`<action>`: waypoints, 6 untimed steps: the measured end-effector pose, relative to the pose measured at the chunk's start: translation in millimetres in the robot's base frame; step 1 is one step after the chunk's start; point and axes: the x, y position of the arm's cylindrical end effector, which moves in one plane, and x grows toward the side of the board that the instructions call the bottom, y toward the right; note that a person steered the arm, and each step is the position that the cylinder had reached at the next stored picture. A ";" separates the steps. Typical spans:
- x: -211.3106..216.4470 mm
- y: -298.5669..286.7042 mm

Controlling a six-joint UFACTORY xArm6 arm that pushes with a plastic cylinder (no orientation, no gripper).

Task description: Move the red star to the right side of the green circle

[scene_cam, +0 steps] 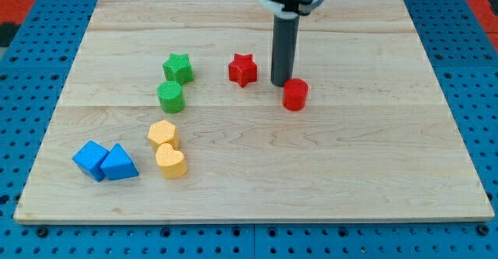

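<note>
The red star (243, 69) lies on the wooden board at the upper middle. The green circle (170, 96) lies to its left and a little lower. My tip (281, 84) stands just right of the red star, with a small gap between them. A red circle (295, 95) sits right below and to the right of my tip, very close to it.
A green star (178, 68) sits just above the green circle. A yellow hexagon (163, 133) and a yellow heart (170, 162) lie below it. A blue cube (91, 159) and a blue triangle (119, 164) sit at the lower left. The board's edge (249, 217) runs along the bottom.
</note>
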 end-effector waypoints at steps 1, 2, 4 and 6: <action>-32.2 1.5; -60.7 -27.6; 6.0 -73.9; -15.1 -59.1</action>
